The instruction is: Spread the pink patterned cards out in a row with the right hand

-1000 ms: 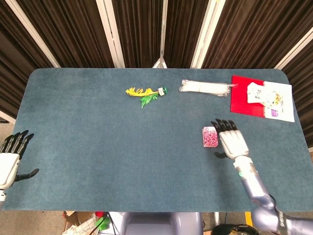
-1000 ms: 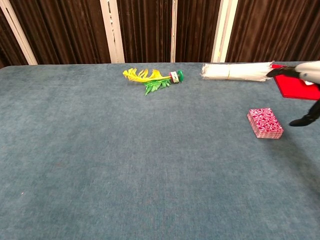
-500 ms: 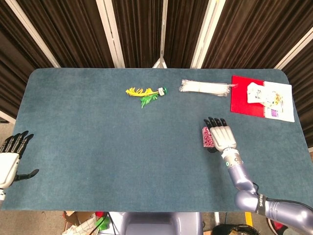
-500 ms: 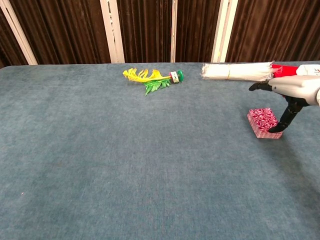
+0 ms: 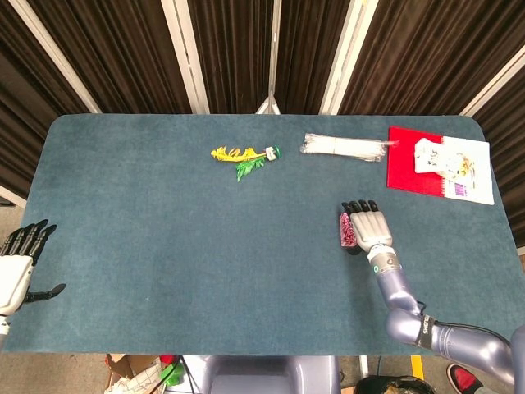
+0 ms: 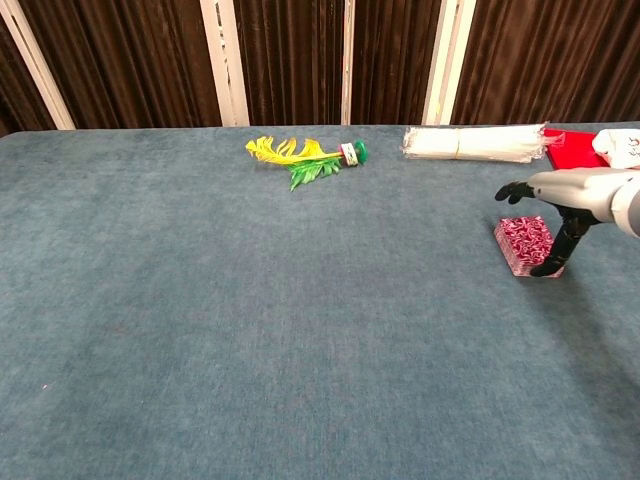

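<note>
Cards [image 5: 346, 229] lay as one squared pink deck toward the table's [image 5: 164, 246] right edge, none spread yet, the right hand [image 5: 367, 227] at their right side with fingers extended, gripping nothing, so the whole row remained to do

Table [image 5: 164, 246] fills most of head view, curtain behind its far edge. Card deck [image 5: 347, 230] sits right of centre; right hand [image 5: 368, 226] is at its right side, forearm running toward lower right. Left hand [image 5: 16, 267] at lower left of frame, over the table's left edge. Near far edge, centre: artificial plant sprig [image 5: 244, 156]. To its right, bundle of straws [image 5: 344, 147]; right again, booklet [image 5: 439, 162] in upper right.
</note>
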Controlling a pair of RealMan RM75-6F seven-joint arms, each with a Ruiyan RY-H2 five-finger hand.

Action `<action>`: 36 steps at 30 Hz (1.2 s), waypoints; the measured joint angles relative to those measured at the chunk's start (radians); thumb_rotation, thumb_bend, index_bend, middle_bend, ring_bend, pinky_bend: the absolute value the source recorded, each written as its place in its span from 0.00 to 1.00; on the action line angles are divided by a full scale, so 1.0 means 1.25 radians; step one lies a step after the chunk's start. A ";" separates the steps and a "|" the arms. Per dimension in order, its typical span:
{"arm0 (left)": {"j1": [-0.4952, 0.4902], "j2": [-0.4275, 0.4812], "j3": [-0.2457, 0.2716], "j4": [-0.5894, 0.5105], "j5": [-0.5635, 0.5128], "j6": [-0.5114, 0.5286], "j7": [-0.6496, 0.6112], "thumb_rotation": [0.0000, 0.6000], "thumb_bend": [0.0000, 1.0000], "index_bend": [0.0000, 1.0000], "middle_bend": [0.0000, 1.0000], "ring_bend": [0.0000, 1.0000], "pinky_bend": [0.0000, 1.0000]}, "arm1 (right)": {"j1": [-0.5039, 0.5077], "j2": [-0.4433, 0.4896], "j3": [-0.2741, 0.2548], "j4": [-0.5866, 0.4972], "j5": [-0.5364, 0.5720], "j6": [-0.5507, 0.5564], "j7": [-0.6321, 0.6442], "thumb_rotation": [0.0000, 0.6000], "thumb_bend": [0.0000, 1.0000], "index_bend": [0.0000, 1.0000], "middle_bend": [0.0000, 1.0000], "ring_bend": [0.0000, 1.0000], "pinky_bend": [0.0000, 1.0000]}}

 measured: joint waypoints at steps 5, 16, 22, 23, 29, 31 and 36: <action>-0.001 0.001 0.000 -0.001 -0.002 -0.002 -0.002 1.00 0.00 0.00 0.00 0.00 0.00 | 0.009 -0.013 -0.008 0.028 0.013 -0.007 0.005 1.00 0.21 0.13 0.18 0.07 0.00; -0.002 0.002 -0.001 -0.002 -0.005 -0.004 -0.004 1.00 0.00 0.00 0.00 0.00 0.00 | 0.018 -0.024 -0.020 0.061 0.029 -0.015 0.019 1.00 0.21 0.18 0.22 0.08 0.00; -0.002 0.001 -0.001 -0.003 -0.005 -0.003 -0.003 1.00 0.00 0.00 0.00 0.00 0.00 | 0.022 -0.027 -0.027 0.069 0.033 -0.018 0.023 1.00 0.21 0.31 0.28 0.10 0.00; -0.001 0.001 -0.001 -0.003 -0.005 -0.002 -0.004 1.00 0.00 0.00 0.00 0.00 0.00 | 0.022 -0.028 -0.027 0.069 0.033 -0.017 0.023 1.00 0.21 0.35 0.30 0.11 0.00; -0.001 0.002 0.000 -0.004 -0.003 -0.001 -0.006 1.00 0.00 0.00 0.00 0.00 0.00 | 0.021 -0.031 -0.028 0.073 0.019 -0.008 0.039 1.00 0.24 0.47 0.39 0.15 0.00; -0.001 0.002 0.000 -0.004 -0.003 -0.001 -0.006 1.00 0.00 0.00 0.00 0.00 0.00 | 0.019 -0.031 -0.028 0.070 0.008 -0.004 0.047 1.00 0.24 0.48 0.40 0.15 0.00; -0.001 0.002 0.001 -0.005 -0.001 0.000 -0.006 1.00 0.00 0.00 0.00 0.00 0.00 | 0.017 -0.019 -0.027 0.046 -0.012 0.008 0.054 1.00 0.24 0.49 0.41 0.16 0.00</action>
